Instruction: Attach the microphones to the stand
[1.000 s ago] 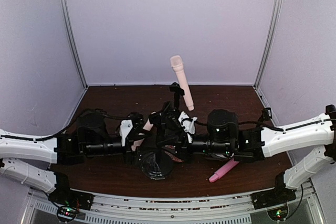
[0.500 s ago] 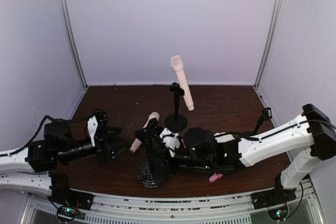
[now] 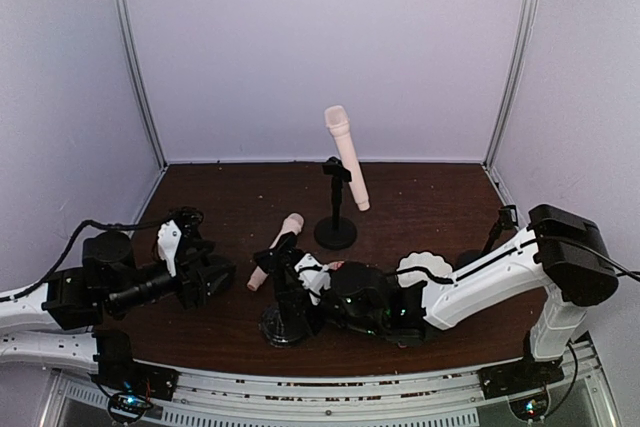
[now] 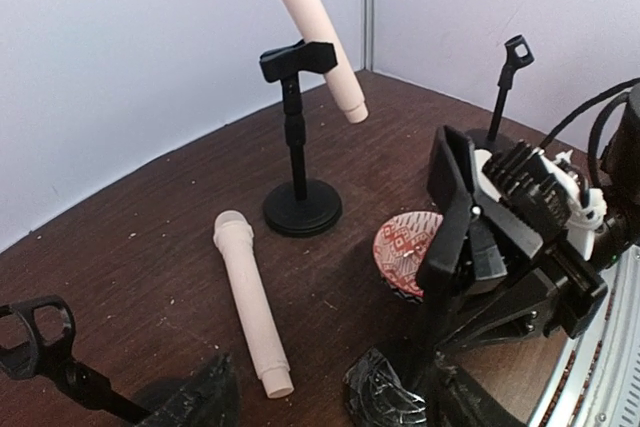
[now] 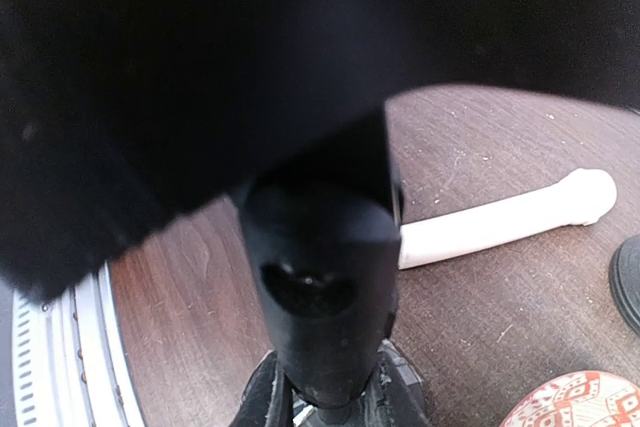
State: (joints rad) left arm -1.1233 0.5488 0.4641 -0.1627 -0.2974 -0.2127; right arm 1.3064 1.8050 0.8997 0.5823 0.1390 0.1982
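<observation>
One peach-cream microphone (image 3: 346, 156) sits tilted in the clip of the far stand (image 3: 335, 231), also in the left wrist view (image 4: 312, 32). A second peach-cream microphone (image 3: 276, 250) lies flat on the table (image 4: 251, 299). Its tail end lies just beyond the tips of my open left gripper (image 4: 290, 409), which hovers just left of it (image 3: 214, 275). My right gripper (image 3: 303, 299) is shut on the post of the near stand (image 3: 285, 324), just under its empty black clip (image 5: 320, 267). The pink microphone is hidden.
A red patterned dish (image 4: 404, 247) lies on the table beside the near stand, under my right arm. A thin black stand with a small clip (image 4: 512, 59) rises at the right (image 3: 505, 217). Another empty clip (image 4: 36, 331) shows at the lower left. Pale walls enclose the dark wooden table (image 3: 240, 192).
My left arm has drawn back to the left, away from the near stand. My right arm has swung left and down over the pink microphone, with the near stand in its grip.
</observation>
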